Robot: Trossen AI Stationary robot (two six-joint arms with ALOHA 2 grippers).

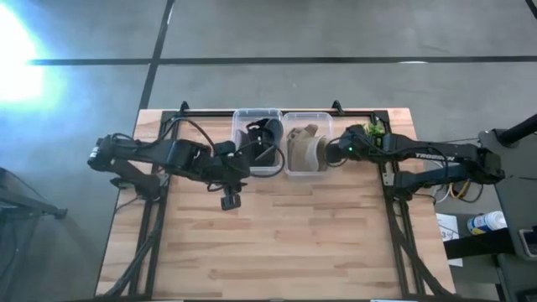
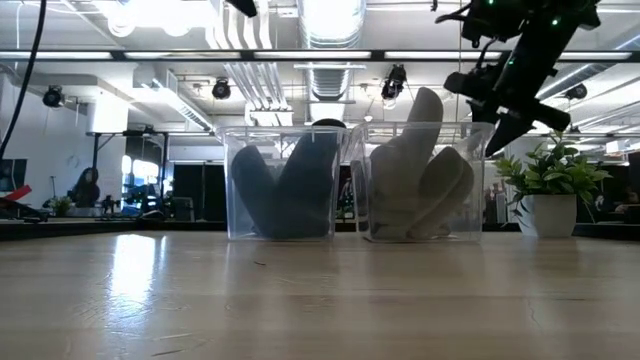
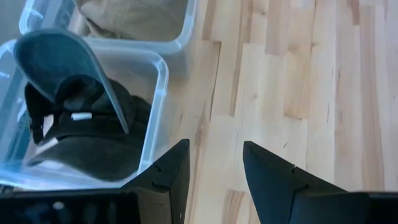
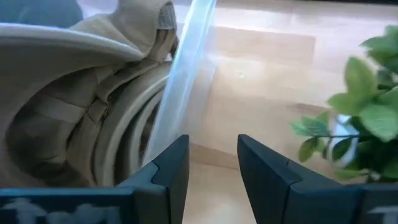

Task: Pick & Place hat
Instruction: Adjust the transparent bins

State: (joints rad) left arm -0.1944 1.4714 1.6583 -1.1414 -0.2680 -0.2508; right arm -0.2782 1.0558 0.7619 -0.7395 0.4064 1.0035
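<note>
Two clear bins stand side by side at the table's far middle. The left bin (image 1: 256,141) holds a dark blue cap (image 3: 81,118), which stands on edge with its brim up. The right bin (image 1: 308,143) holds a beige hat (image 4: 81,106), which leans upright inside (image 2: 415,170). My left gripper (image 3: 214,168) is open and empty over bare wood just beside the left bin's near side (image 1: 250,164). My right gripper (image 4: 211,168) is open and empty, up beside the right bin's right wall (image 4: 186,68), its fingertips slightly below rim height (image 2: 503,115).
A small potted plant (image 2: 545,195) stands on the table right of the right bin, close to my right arm (image 1: 373,130). The wooden table top (image 1: 277,243) stretches in front of the bins toward the near edge.
</note>
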